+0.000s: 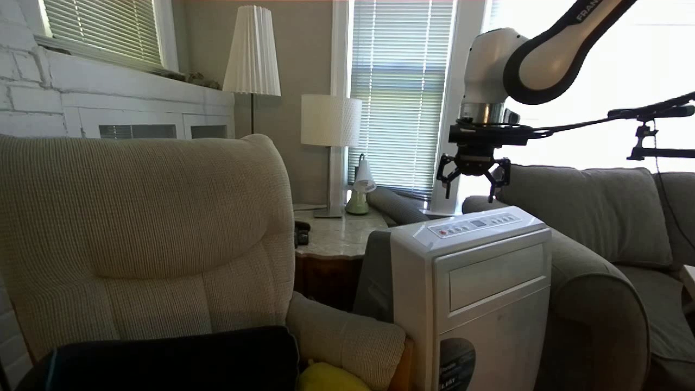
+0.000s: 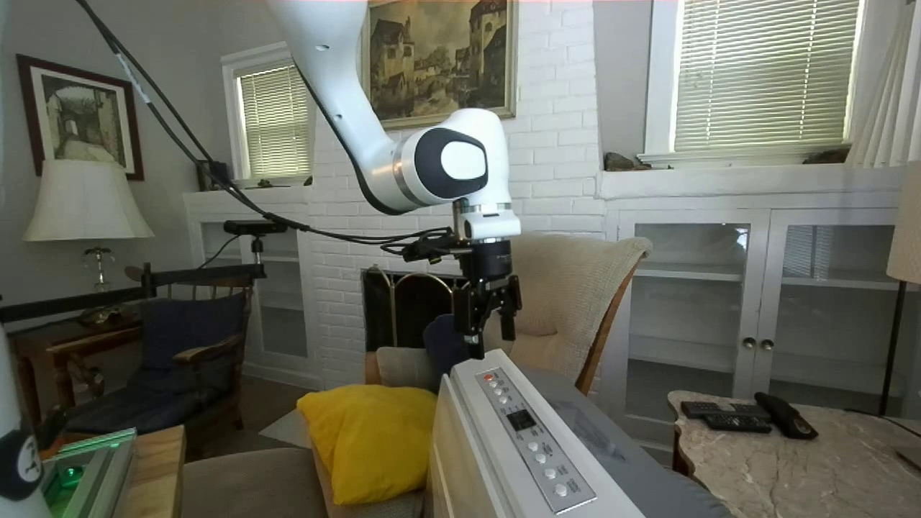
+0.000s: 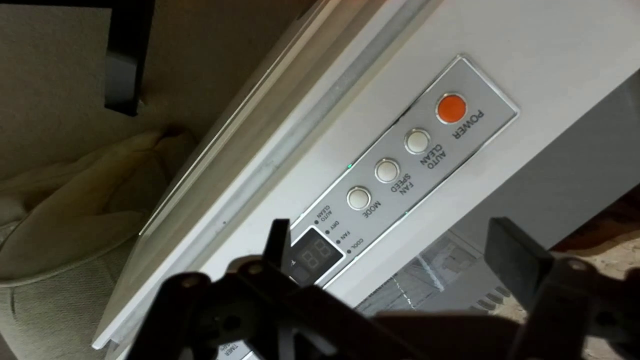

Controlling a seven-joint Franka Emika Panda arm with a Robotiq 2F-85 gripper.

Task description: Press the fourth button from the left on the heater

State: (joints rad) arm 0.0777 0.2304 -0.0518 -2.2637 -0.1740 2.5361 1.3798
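Note:
The heater is a tall white boxy appliance (image 1: pixel 491 304), also in an exterior view (image 2: pixel 464 467) and in the wrist view (image 3: pixel 560 45). Its top panel has an orange power button (image 3: pixel 451 108) at one end, then several white buttons and a dark display (image 3: pixel 312 255). Counting from the orange one, the fourth is the mode button (image 3: pixel 359 198). My gripper (image 1: pixel 469 196) is open and empty, pointing down above the panel, apart from it. It also shows in an exterior view (image 2: pixel 491 345). In the wrist view the gripper (image 3: pixel 389 227) partly hides the display and the buttons beyond it.
A beige armchair (image 1: pixel 190 217) stands beside the heater, with a yellow cushion (image 2: pixel 374 439) near it. A grey sofa (image 1: pixel 592 282) is on its other side. A marble-topped table (image 2: pixel 806 460) holds remotes, a phone and lamps. A dark grey thing (image 2: pixel 611 439) is behind the heater.

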